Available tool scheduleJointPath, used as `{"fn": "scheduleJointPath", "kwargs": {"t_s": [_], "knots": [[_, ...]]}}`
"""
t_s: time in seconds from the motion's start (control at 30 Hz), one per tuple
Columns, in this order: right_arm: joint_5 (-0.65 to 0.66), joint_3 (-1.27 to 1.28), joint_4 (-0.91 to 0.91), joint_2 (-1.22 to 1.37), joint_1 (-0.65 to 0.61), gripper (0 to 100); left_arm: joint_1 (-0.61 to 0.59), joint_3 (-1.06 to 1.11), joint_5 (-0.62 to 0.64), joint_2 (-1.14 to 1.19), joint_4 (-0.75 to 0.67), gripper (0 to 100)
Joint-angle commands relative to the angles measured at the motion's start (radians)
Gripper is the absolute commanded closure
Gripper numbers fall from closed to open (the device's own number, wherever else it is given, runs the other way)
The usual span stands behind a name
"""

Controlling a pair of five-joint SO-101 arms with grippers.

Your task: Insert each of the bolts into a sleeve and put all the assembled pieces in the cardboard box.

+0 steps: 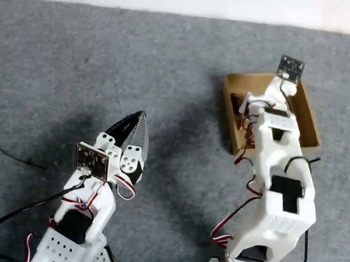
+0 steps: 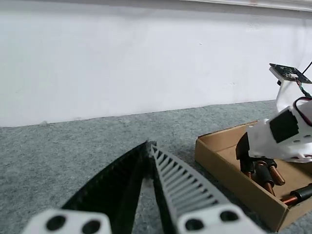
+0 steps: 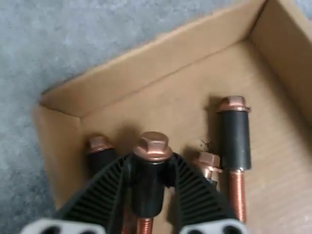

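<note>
1. Hanging inside the cardboard box [image 3: 122, 83], an assembled piece [image 3: 147, 175], a copper-coloured bolt [image 3: 152, 146] seated in a black sleeve [image 3: 146, 195], is being gripped by the right gripper [image 3: 151, 165]. Its fingers are being clenched around the sleeve just below the bolt head.
2. The piece is being kept low over the box floor. This is judged to be so that it can be let go among the other finished pieces [image 3: 234, 141] already lying there, close to one corner of the box.
3. The left gripper [image 2: 149, 146] is being held over the grey mat [image 1: 60, 70] with its fingers pressed together on nothing. It is well apart from the box, which is sitting toward the mat's right edge, and is apparently being kept clear of the drop.
4. No brand, label or writing is being made out on the box, bolts or arms.
</note>
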Motion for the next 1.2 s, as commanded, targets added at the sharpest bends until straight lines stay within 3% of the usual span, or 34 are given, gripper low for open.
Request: {"fn": "scheduleJointPath", "kwargs": {"t_s": [0.0, 0.13, 0.3, 0.53, 0.87, 1.17], "knots": [[-0.008, -0.067, -0.024, -0.019, -0.010, 85.1, -0.013, 0.021, -0.006, -0.008, 0.002, 99], [-0.008, -0.062, -0.022, -0.021, -0.008, 72.4, -0.013, 0.021, -0.006, -0.008, 0.002, 99], [-0.009, -0.061, -0.022, -0.077, -0.007, 72.1, -0.013, 0.021, -0.006, -0.008, 0.002, 99], [-0.011, 0.045, 0.128, -0.435, -0.058, 72.1, -0.013, 0.021, -0.008, -0.007, 0.002, 99], [-0.009, 0.565, 0.162, -1.012, -0.168, 72.1, -0.013, 0.021, -0.008, -0.001, 0.002, 99], [-0.008, 1.013, 0.025, -1.435, -0.143, 72.1, -0.015, 0.021, -0.008, -0.001, 0.005, 99]]}}
